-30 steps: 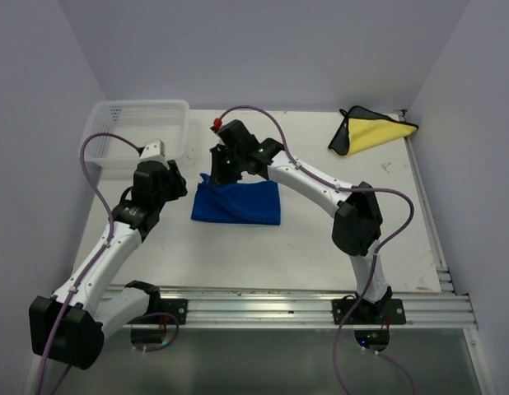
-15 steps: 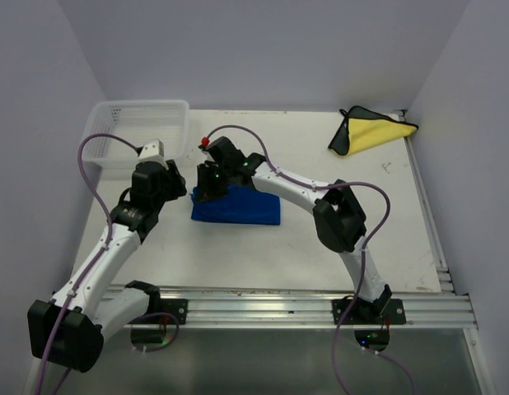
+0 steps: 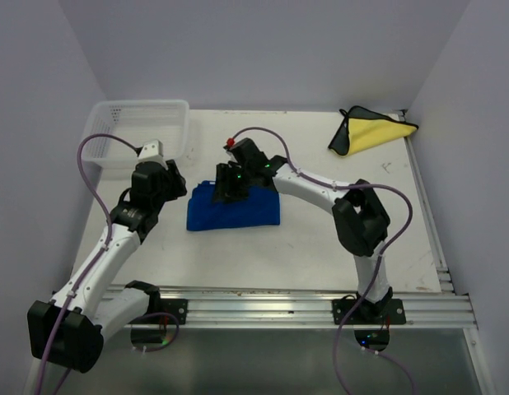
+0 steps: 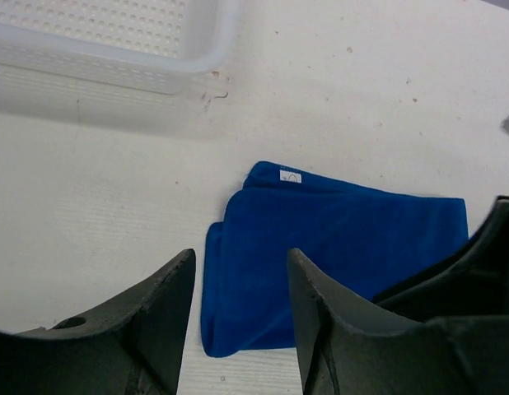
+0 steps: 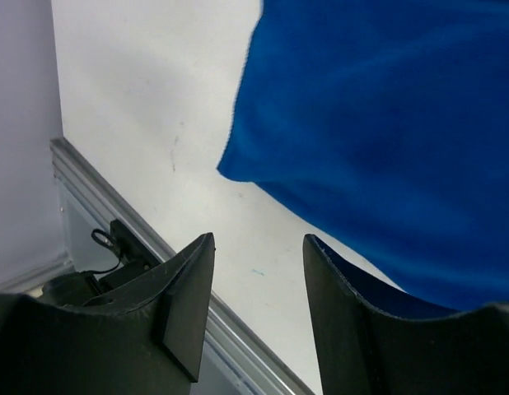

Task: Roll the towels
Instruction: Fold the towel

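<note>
White tabletop (image 3: 263, 255) carries the folded blue towel (image 3: 238, 214) near its middle, while the yellow towel (image 3: 378, 132) lies well apart in the far right corner. The right gripper (image 5: 259, 247) is over the blue towel's far edge, jaws parted and empty. The left gripper (image 4: 240, 267) hangs just left of that towel, jaws apart, gripping nothing, near the mesh basket (image 3: 139, 107).

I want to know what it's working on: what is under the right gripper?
The blue towel, folded, lies under the right gripper, whose jaws stand open. In the top view the gripper covers the towel's far edge, so that strip cannot be seen.
</note>
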Available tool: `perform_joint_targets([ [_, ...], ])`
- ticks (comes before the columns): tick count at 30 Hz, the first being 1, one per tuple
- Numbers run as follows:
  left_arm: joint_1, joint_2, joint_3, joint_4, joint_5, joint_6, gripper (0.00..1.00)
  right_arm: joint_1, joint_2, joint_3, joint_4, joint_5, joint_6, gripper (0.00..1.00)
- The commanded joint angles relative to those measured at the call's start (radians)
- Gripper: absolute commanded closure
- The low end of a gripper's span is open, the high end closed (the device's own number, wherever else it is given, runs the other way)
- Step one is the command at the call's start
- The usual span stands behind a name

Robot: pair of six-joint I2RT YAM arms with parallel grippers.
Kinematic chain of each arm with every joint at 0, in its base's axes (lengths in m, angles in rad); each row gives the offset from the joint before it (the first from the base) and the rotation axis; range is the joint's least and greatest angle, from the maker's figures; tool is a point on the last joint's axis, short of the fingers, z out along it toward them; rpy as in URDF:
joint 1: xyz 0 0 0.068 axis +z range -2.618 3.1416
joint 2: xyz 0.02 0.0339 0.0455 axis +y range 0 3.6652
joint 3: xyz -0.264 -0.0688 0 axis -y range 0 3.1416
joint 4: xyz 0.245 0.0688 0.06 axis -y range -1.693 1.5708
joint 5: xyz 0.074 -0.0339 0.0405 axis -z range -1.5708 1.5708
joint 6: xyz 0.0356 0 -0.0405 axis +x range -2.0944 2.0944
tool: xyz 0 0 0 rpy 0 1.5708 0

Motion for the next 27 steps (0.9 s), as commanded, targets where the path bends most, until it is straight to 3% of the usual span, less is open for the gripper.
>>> perform_joint_targets([
  [1, -0.003, 0.021, -0.013, 0.015, 0.009, -0.008, 0.47, -0.099, -0.172, -0.083, 0.015, 0.082, 0.002, 0.5],
  [7, 0.0, 0.145, -0.049, 0.035, 0.116, -0.108, 0.35, -0.242, -0.283, -0.275, 0.075, 0.044, 0.008, 0.52],
  [15, 0.042, 0.349, -0.119, 0.177, 0.168, -0.253, 0.35, -0.313, -0.316, -0.363, 0.097, -0.056, -0.021, 0.53],
  [27, 0.079, 0.445, -0.151, 0.246, 0.161, -0.298, 0.42, -0.381, -0.35, -0.389, 0.06, -0.083, -0.064, 0.53],
])
